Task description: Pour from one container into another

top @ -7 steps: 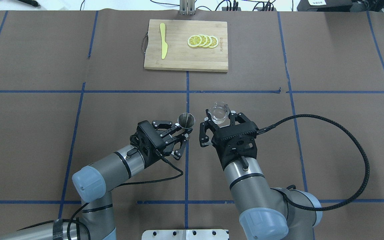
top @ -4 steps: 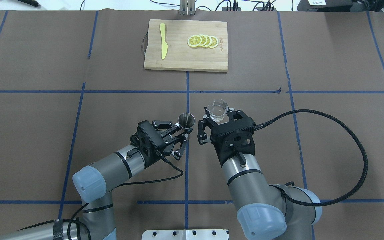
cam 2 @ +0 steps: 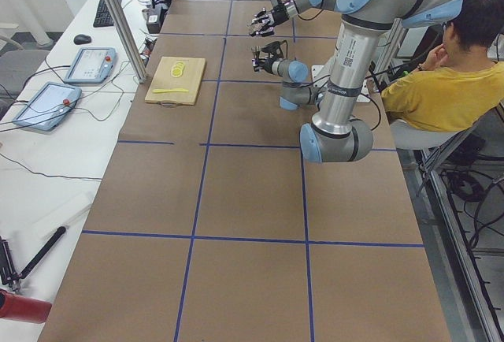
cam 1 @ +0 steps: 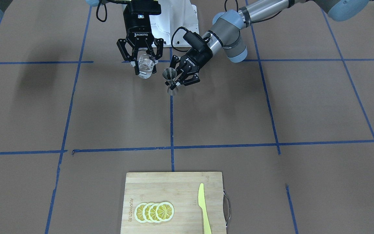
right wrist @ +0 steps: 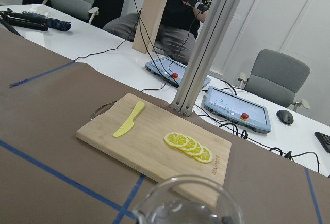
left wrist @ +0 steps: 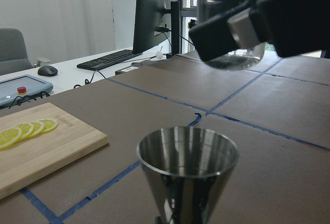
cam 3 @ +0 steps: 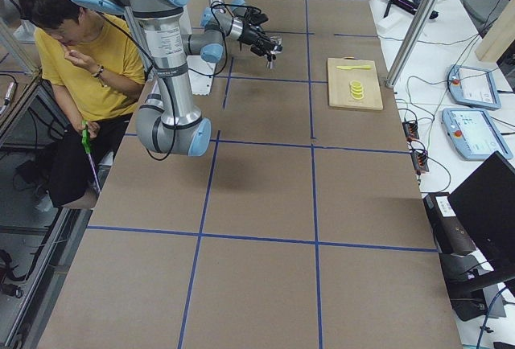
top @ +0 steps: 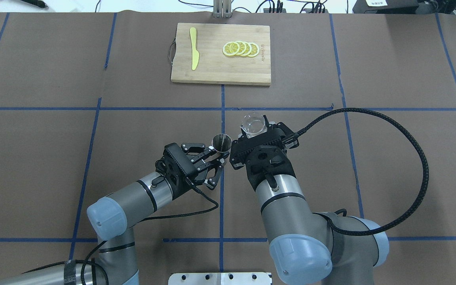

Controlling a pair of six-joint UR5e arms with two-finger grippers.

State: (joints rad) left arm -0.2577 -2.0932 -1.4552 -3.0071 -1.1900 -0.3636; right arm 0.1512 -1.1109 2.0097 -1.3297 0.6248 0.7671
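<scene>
Table (top: 390, 166): brown, blue tape grid. Board (top: 212, 73) on far side, well apart from arms. Right gripper (cam 1: 144, 65) clamps cup (cam 1: 145, 69) from both sides and holds it off table. Left gripper (cam 1: 178, 80) pinches jigger (cam 1: 170, 77) at waist. Cup tilted toward jigger, clear liquid inside, just to robot's right of jigger, higher, not touching. Jigger upright, above tape line. Knife (top: 193, 47) and lemon slices (top: 240, 49) lie apart on board.

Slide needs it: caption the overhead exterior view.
Right pincer holds glass cup beside the steel jigger in left pincer.
</scene>
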